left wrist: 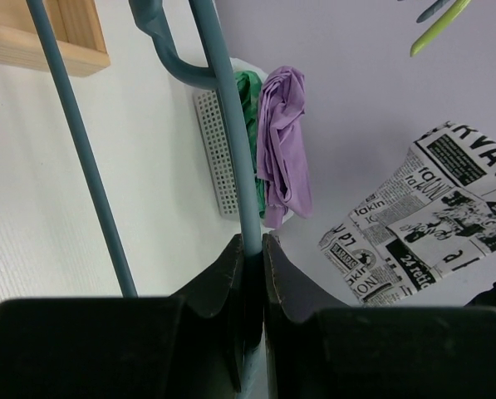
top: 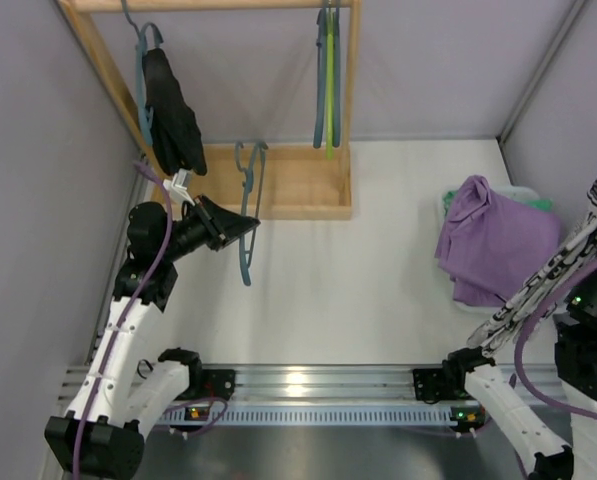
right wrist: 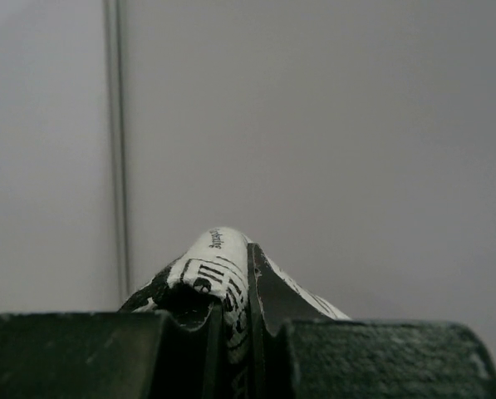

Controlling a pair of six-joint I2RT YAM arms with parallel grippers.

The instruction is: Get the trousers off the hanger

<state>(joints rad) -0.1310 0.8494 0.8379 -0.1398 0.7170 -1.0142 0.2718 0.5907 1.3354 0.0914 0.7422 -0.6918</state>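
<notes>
Left gripper (left wrist: 252, 247): clamped shut on one bar of a bare teal hanger (left wrist: 231, 125), held low, just in front of the wooden rack (top: 298, 185).
Right gripper (right wrist: 239, 291): closed on a fold of the printed trousers (right wrist: 218, 266), with cloth bulging over the fingertips.
Printed trousers, position: at the table's right edge, drawn into a band running diagonally from the far right down toward the right arm's base. They are free of any hanger.
Purple trousers (top: 498, 240): heaped over a white basket (left wrist: 218, 150), just left of that band.
Black trousers (top: 173, 120): on a hanger at the rack's left end, long axis dropping from the rail. They hang just beyond the left gripper and well apart from the right gripper.
Deciding relation: the basket lies just beside the printed trousers, toward the table's middle, so the right arm looks best placed for the drop. The left arm is nearer the black pair, but it is occupied.
View differences: the overhead view alone shows the black pair, not the right jaws. The left wrist view shows the grip on the bar and a green cloth (left wrist: 249, 91) beside the purple. The right wrist view shows only its grip and bare wall.
</notes>
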